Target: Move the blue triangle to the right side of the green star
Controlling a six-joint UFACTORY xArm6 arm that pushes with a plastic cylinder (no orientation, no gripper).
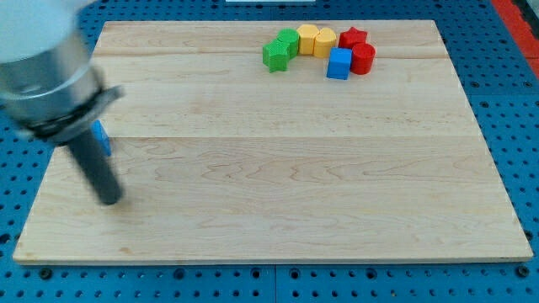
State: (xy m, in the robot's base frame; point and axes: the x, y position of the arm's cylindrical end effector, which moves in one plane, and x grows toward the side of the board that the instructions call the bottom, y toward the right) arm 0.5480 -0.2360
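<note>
One arm: my tip [110, 199] rests on the wooden board [269, 202], no fingers.
Blue triangle [103, 137]: view's left, mostly hidden behind the rod; orientation unclear.
Green star [274, 55]: view's top, well apart, beside other blocks.
Writing: none legible.

The rod is leaning in from the view's left, blurred, and its tip [110, 199] is sitting on the wooden surface [278, 177] near the left edge. Peeking out just behind the rod, a blue block [103, 137] is showing, mostly hidden, so its shape is hard to call. Up at the view's top, well apart from the tip, a cluster is sitting together: green star [274, 55], green block [289, 41], two yellow blocks [317, 39], blue cube [339, 63], red star [352, 37] and red cylinder [363, 58].
</note>
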